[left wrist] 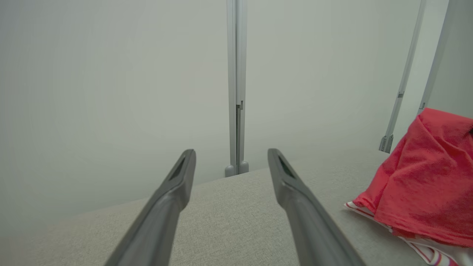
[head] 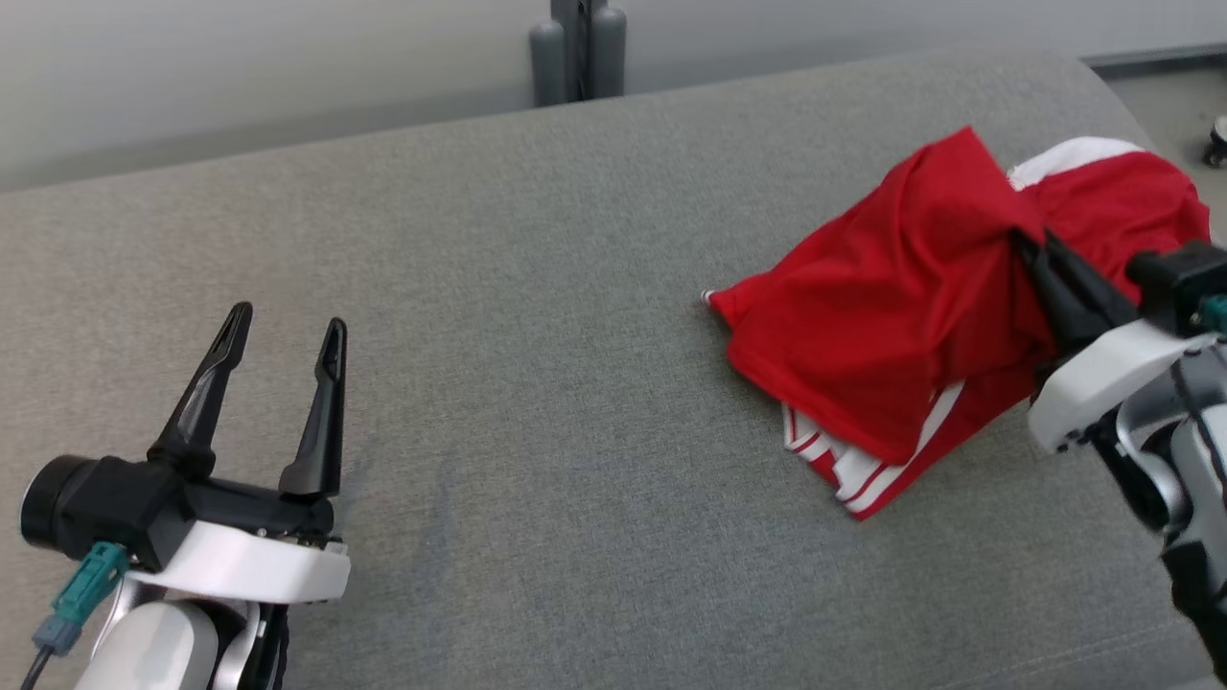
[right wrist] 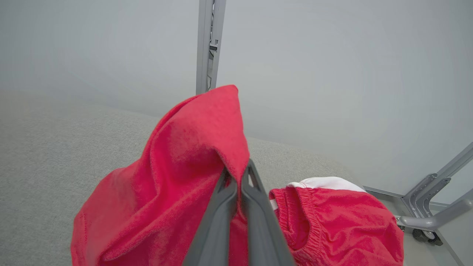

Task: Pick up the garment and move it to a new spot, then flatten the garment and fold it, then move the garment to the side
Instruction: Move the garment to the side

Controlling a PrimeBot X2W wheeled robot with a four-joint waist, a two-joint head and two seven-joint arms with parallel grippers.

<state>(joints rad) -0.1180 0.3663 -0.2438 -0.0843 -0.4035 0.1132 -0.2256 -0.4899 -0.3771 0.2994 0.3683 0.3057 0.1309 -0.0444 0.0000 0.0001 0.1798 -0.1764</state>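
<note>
On the right of the grey bench the red garment lay bunched, looking light, soft and limp, best taken by a fold, which the closed right pincer clamped; left pincer gaped wide, empty.

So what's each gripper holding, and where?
The right gripper is shut on a raised fold of the red garment; the left gripper is open and empty.
</note>
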